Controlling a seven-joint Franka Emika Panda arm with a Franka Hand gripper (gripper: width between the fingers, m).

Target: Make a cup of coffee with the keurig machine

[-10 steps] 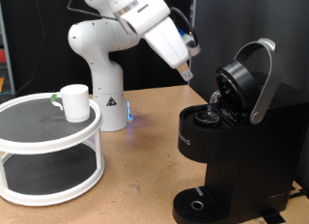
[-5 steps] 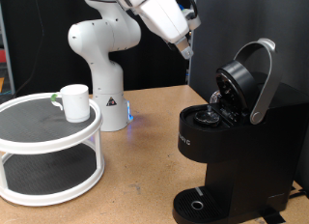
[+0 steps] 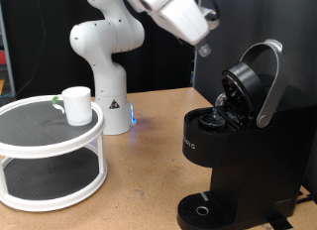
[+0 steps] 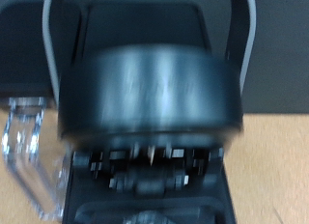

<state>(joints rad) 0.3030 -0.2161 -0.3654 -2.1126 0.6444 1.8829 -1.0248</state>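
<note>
In the exterior view the gripper (image 3: 204, 49) hangs high, above the large matte black keurig machine (image 3: 238, 141), whose lid with the silver-grey handle (image 3: 271, 79) stands open just below it. I cannot tell if its fingers are apart. The small white ceramic cup (image 3: 77, 104) sits well apart on a white two-level round stand (image 3: 50, 156)

In the wrist view, blurred, the open machine (image 4: 150, 98) fills the picture, and the fingers do not show

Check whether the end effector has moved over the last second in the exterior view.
Yes. The end effector has risen.
</note>
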